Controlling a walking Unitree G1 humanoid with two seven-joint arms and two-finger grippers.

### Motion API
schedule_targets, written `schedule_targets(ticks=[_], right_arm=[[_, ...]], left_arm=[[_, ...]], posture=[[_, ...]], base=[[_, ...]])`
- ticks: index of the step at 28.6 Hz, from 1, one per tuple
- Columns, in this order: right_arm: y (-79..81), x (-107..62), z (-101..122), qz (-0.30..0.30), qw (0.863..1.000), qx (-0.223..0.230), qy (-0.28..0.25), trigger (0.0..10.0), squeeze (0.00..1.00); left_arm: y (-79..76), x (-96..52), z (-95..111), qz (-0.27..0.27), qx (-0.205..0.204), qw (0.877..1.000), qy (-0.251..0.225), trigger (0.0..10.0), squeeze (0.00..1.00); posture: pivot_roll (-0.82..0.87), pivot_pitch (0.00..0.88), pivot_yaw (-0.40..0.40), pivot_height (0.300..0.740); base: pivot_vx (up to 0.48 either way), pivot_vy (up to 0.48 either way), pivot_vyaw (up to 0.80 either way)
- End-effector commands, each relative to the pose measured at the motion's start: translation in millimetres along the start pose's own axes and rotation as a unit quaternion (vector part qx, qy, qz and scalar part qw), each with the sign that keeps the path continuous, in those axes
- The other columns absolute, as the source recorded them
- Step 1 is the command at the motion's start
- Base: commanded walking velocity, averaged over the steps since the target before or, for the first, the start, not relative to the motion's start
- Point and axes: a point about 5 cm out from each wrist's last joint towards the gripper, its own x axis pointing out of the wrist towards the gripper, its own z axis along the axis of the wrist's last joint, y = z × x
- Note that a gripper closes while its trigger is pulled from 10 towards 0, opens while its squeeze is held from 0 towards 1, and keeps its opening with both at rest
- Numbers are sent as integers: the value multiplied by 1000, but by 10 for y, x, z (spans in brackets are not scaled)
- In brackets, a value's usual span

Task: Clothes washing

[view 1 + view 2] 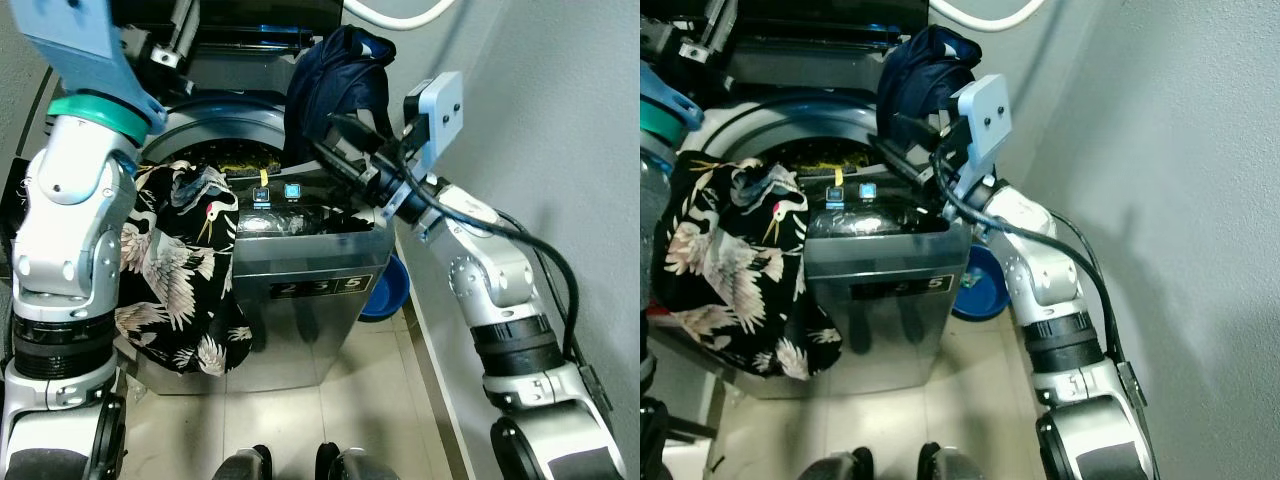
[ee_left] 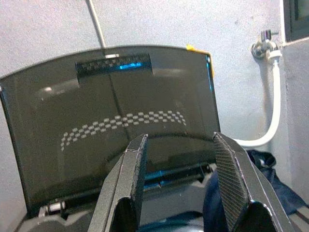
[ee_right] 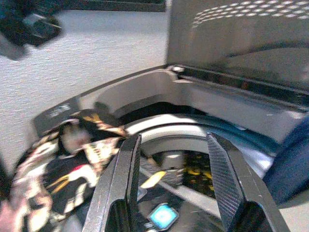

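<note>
A crane-print garment (image 1: 185,270) is draped limp over the front rim of the washing machine (image 1: 300,265), below and left of the right gripper (image 3: 169,193), whose fingers are spread and empty. A navy garment (image 1: 335,85) is bunched just beside them, possibly touching. Both look soft and light, best pinched at a gathered fold. The left gripper (image 2: 181,188) is parted too, facing the raised lid (image 2: 111,121).

- Washing machine (image 1: 300,300): silver top-loader, dark tinted lid (image 2: 111,121) raised upright at the back; its drum opening lies just below and ahead of the right gripper (image 3: 171,169), whose fingers stand apart.
- Black crane-print garment (image 1: 180,270): draped over the machine's front-left rim, hanging down its side, beyond the right gripper's tips.
- Navy garment (image 1: 335,85): bunched at the machine's back-right corner, touching the right gripper's side.
</note>
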Motion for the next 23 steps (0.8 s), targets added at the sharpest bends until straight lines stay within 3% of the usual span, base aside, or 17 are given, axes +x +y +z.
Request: schedule_targets(ticks=[1,7,10,13,14,19,23], right_arm=[[120,-34,-27,41,999,10,8,10000,0],[309,-25,-232,64,997,3,41,10000,0],[458,141,-503,55,996,-7,75,10000,0],[490,203,-559,48,995,-13,84,10000,0],[506,283,-609,29,995,-22,90,10000,0],[535,402,-634,-5,996,-31,89,10000,0],[553,494,-513,-62,997,-14,39,10000,0]], left_arm=[[-3,-20,-37,9,-2,1000,6,10000,0],[38,22,-2,30,-24,999,-2,10000,0],[-93,98,81,-1,-46,999,-17,10000,0],[-153,110,96,-13,-53,998,-18,10000,0],[-259,116,106,-39,-61,997,-16,10000,0],[-462,91,104,-93,-76,993,-7,10000,0],[-605,23,74,-119,-94,988,8,10000,0]], posture=[[13,134,-5,740],[9,130,-6,740],[9,128,-3,740],[13,127,-4,740],[16,128,-5,740],[16,132,-4,740],[16,137,-5,740]], base=[[0,0,0],[0,0,0],[0,0,0],[0,0,0],[0,0,0],[0,0,0],[0,0,0]])
